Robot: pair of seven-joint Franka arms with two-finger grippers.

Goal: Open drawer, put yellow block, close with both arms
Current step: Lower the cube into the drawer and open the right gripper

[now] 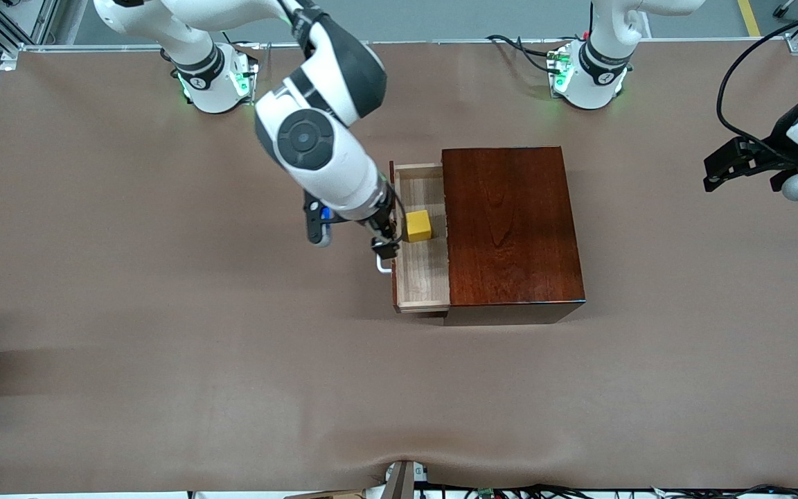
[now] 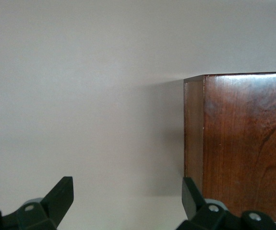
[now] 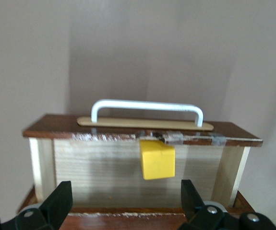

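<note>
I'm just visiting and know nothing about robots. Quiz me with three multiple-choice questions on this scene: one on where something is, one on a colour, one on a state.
1. Where is the yellow block?
A. on the box top
B. in the drawer
C. on the table

2. What colour is the drawer's handle?
A. white
B. black
C. yellow

3. How does the drawer stand?
A. shut
B. taken out
C. pulled open

Answers: 1 B, it sits on the tray's pale floor. 2 A, the right wrist view shows a white loop. 3 C, the tray sticks out of the dark box.
</note>
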